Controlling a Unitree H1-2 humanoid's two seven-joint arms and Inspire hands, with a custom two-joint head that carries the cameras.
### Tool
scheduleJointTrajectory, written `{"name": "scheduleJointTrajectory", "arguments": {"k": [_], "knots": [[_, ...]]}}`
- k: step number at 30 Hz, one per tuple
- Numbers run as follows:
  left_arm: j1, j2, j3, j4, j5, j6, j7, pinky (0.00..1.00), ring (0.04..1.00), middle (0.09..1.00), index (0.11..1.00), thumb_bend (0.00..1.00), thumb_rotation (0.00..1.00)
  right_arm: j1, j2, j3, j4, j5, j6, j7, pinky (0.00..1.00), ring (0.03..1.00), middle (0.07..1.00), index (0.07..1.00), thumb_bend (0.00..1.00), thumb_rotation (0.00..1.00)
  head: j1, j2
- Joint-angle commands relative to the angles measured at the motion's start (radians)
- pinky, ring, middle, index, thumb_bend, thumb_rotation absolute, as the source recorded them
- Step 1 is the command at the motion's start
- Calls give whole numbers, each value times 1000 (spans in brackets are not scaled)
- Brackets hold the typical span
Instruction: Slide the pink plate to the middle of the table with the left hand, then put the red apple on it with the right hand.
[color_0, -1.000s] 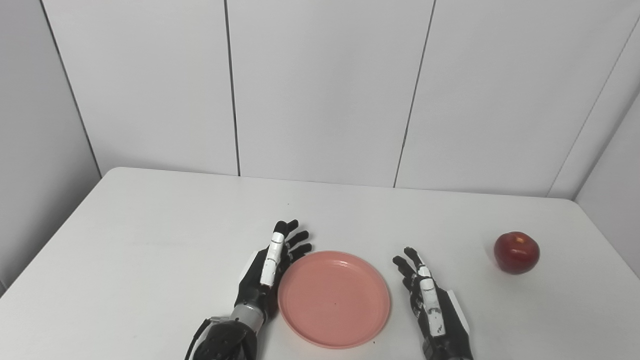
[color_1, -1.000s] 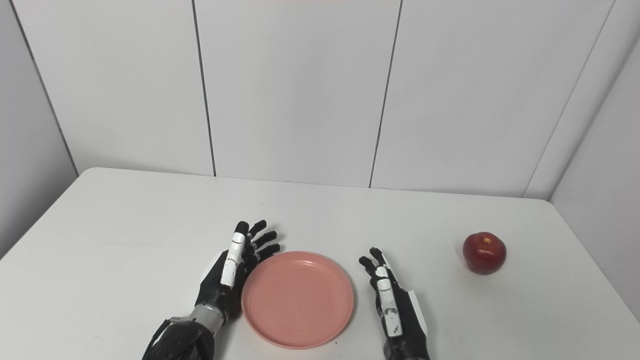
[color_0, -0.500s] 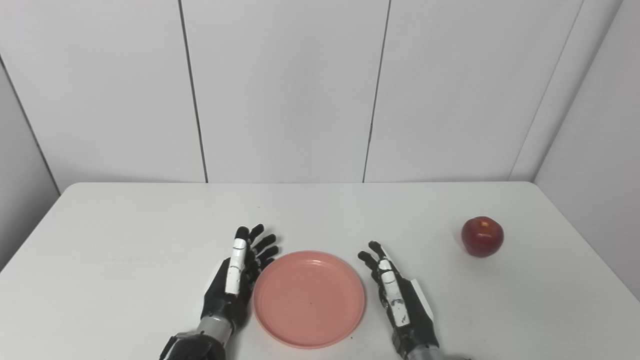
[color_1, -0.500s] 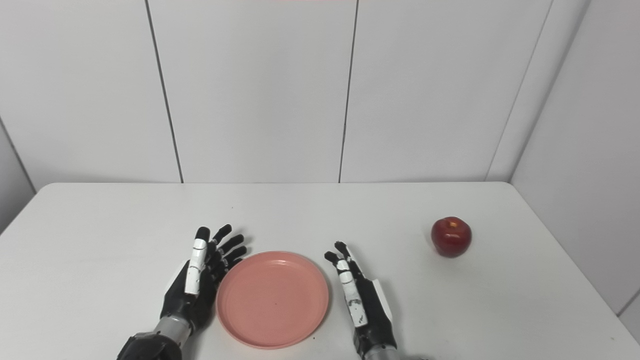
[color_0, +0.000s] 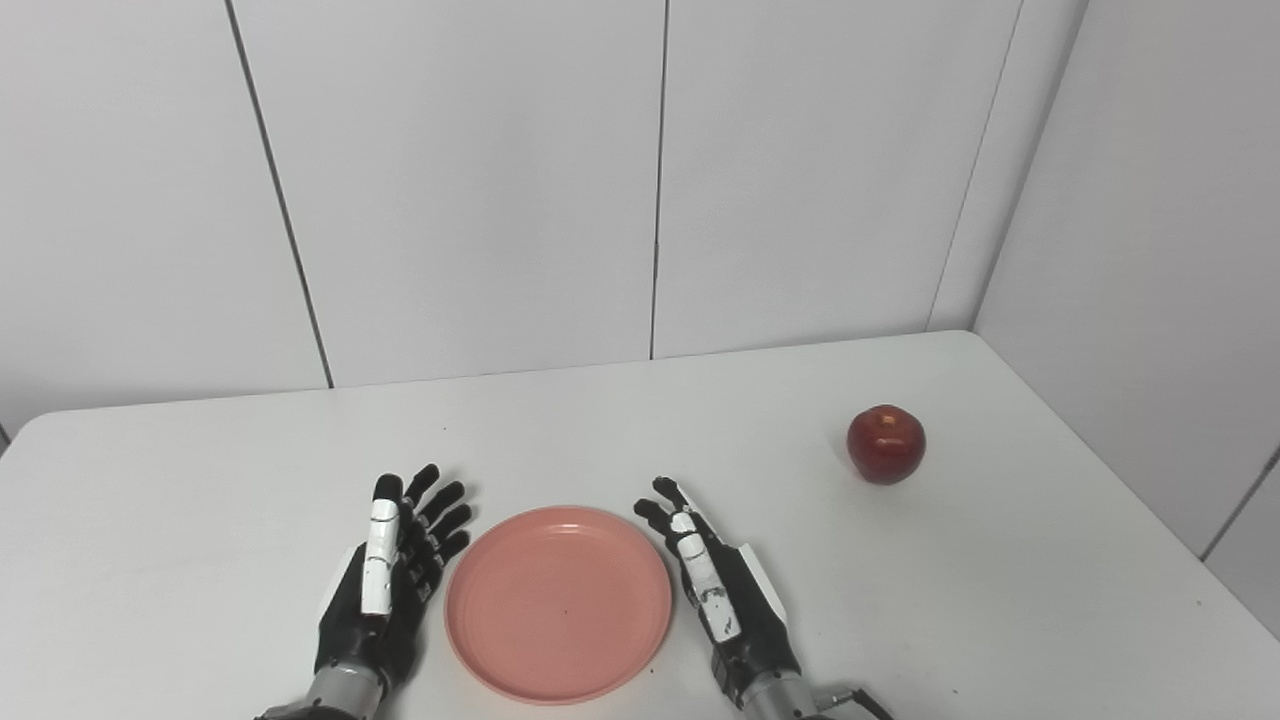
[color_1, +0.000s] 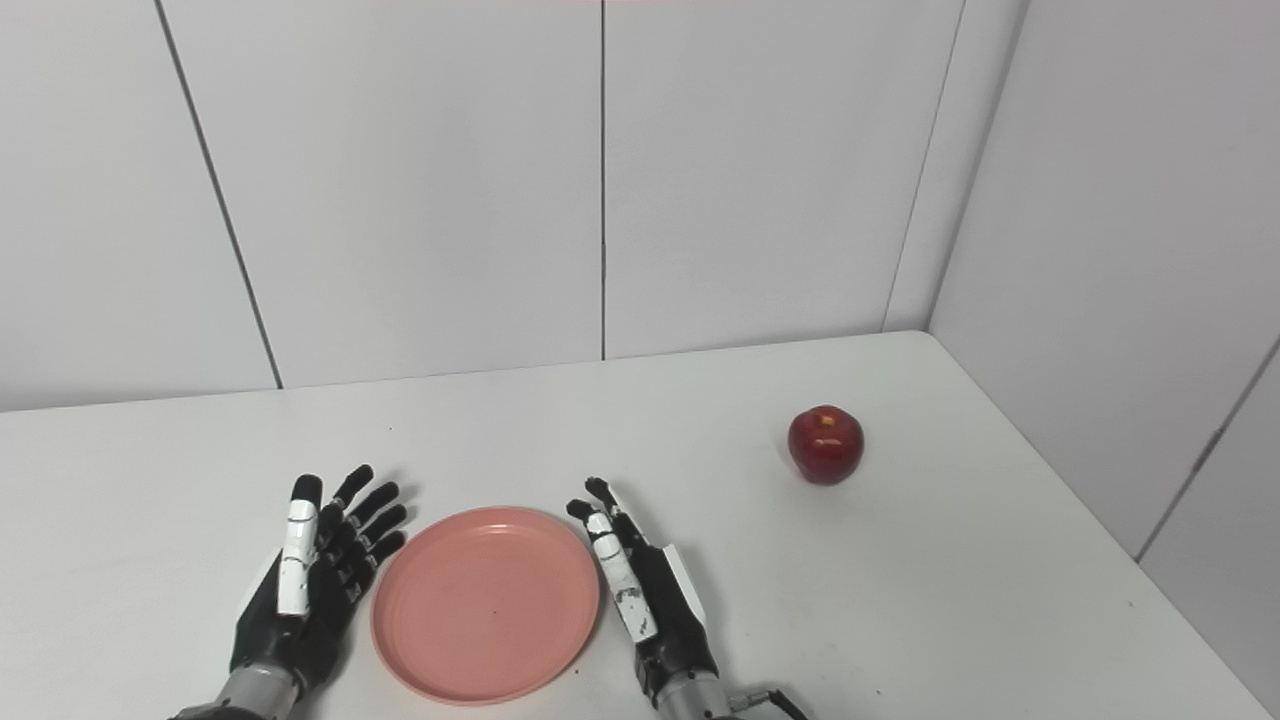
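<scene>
Pink plate (color_0: 558, 603) sitting between my 2 hands

Left hand (color_0: 385, 587) and right hand (color_0: 718, 590) spread, holding nothing, just beside it; red apple (color_0: 886, 444) well right of it.

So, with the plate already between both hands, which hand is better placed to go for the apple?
Right. The right hand lies open just right of the plate, on the same side as the apple. The left hand is open too, but it would have to cross over the plate.
</scene>
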Motion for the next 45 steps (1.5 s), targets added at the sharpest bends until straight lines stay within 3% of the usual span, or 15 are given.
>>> {"name": "scheduleJointTrajectory", "arguments": {"k": [1, 20, 29, 33, 42, 45], "knots": [[4, 15, 7, 23, 0, 7, 1, 988, 909, 916, 935, 655, 1000, -23, 23, 21, 12, -3, -2, 16, 994, 940, 876, 935, 844, 1000, -4, 0], [0, 13, 19, 50, 4, -18, -11, 1000, 906, 916, 935, 669, 1000, -14, 22, 12, 19, -4, -16, 14, 1000, 942, 876, 937, 825, 1000, -9, -11], [-11, 9, 22, 84, -6, -38, -17, 1000, 911, 919, 933, 665, 1000, -14, 29, -39, 1, 24, -39, -16, 982, 948, 887, 954, 846, 1000, -12, -26], [-18, 12, 23, 95, 3, -44, -8, 994, 902, 909, 928, 668, 1000, -23, 40, -71, -53, 19, -54, -44, 911, 901, 852, 890, 860, 972, -15, -30], [-26, 17, 32, 116, 0, -59, -12, 969, 889, 899, 925, 665, 1000, -82, -9, -103, -143, -106, -92, -94, 853, 866, 845, 848, 761, 951, -23, -41], [-26, 16, 34, 115, -1, -57, -10, 968, 888, 897, 918, 655, 1000, -125, -46, -121, -136, -164, -103, -116, 805, 856, 844, 850, 785, 932, -25, -44]]}}
